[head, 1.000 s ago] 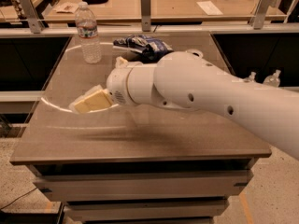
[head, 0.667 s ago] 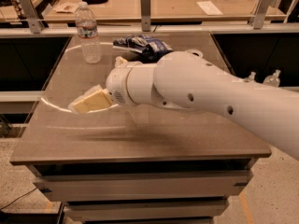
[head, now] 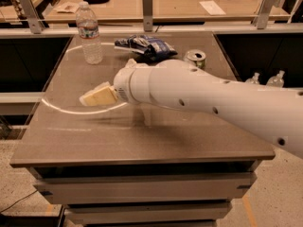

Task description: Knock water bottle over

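The water bottle (head: 89, 33), clear and ribbed with a white cap and a pale label band, stands upright at the far left of the table. My gripper (head: 96, 96), with cream fingers open and empty, hovers low over the table's left middle. It points left and sits well in front of the bottle, apart from it. My white arm (head: 203, 100) reaches in from the right.
A dark blue snack bag (head: 144, 46) lies at the far middle of the table (head: 142, 141). A green-and-white soda can (head: 195, 57) stands just behind my arm. Two small clear bottles (head: 267, 78) stand off the right side. Benches run behind.
The arm has sunk slightly, so the soda can now shows behind it. The gripper stays in almost the same spot. The bottle has not moved.
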Available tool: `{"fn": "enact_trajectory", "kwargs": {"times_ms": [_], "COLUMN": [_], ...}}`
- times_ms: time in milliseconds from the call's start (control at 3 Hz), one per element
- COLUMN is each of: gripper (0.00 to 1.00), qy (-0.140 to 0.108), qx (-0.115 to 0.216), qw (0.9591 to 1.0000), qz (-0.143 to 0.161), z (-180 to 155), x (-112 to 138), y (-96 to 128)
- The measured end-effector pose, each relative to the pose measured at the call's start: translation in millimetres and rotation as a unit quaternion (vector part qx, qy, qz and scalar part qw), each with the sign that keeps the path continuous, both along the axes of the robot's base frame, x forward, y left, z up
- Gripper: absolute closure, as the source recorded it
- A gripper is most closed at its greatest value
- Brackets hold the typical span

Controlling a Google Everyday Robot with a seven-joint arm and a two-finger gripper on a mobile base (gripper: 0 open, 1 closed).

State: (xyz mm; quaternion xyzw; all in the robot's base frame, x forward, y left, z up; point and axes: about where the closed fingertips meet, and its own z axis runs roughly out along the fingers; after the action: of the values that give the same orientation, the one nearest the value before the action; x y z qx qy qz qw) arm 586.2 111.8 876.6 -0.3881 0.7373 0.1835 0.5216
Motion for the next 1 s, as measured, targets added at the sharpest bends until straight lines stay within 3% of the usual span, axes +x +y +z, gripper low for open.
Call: {"fn": "enact_trajectory", "kwargs": {"times_ms": [333,667,1000], "gripper": [0.00,0.00,0.00], "qy": [-0.011,-0.018,-0.018], "qx": [-0.004,-0.015,-0.020], "qw": [0.9992,0.9979,0.9968], "qz": [-0.037,-0.060,-0.076], "z": [-2.1,-1.3,3.0], "x": [39.0,91.2,126.3], "y": [-18.0,-23.8,-26.2]}}
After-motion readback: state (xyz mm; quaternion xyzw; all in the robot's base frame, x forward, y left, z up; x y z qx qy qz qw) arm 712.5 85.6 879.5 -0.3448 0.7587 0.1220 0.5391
